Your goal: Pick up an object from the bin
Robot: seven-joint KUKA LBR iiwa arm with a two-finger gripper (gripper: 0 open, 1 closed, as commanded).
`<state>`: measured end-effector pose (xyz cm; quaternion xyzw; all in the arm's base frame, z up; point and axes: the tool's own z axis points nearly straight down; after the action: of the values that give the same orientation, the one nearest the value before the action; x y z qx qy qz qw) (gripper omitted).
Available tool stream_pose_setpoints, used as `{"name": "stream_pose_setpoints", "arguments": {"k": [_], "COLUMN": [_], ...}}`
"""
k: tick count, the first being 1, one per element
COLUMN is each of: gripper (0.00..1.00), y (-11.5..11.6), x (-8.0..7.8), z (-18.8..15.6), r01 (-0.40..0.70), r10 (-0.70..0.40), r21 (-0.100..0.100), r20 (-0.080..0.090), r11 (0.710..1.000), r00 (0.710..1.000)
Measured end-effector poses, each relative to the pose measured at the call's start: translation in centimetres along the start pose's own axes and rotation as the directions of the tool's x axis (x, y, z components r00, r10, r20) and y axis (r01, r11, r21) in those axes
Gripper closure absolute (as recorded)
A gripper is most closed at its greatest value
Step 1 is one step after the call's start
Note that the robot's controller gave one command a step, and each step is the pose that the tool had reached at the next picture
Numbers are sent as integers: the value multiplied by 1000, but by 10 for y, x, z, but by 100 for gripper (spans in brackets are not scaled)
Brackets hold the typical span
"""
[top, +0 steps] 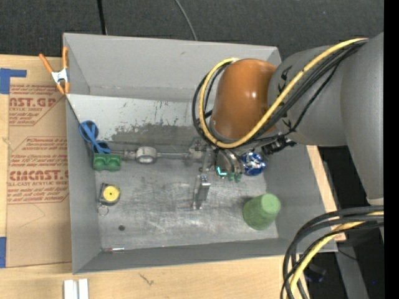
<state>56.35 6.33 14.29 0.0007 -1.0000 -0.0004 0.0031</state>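
Bin [168,67] rundown: grey metal, scuffed floor, just a handful of loose bits inside. On the left there's a blue loop [89,136] of something strap-like lying by the wall. A green piece [106,162] shaped like two short barrels side by side touches its lower end, and a small yellow disc [110,194] sits lower down, apart from both. A silver round part [145,156] is left of the middle, with what looks like a thin rod [174,156] running from it toward the arm. Lower right holds a green cup-like cylinder [260,212]. The end effector [200,198] hangs over bare floor around the middle of the bin (can't tell whether it's released or clenched from this angle). The closest thing is a small blue-and-white object [254,162] just right of the wrist, just below the arm's orange cover [240,104]. The green cylinder is next nearest, further right and lower.
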Motion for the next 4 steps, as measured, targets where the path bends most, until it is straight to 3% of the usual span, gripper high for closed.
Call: {"name": "stream_pose_setpoints", "arguments": {"k": [1,2,3,4], "gripper": [0,0,0,0], "y": [-65,-79,-149,-193], "x": [69,21,63,44], "z": [71,72,38,70], "r01": [186,207,-16,-58], "r10": [-186,-207,16,58], "r21": [2,2,2,-17], "r20": [20,11,6,-9], "r11": [983,978,1000,998], "r00": [982,978,1000,998]}}
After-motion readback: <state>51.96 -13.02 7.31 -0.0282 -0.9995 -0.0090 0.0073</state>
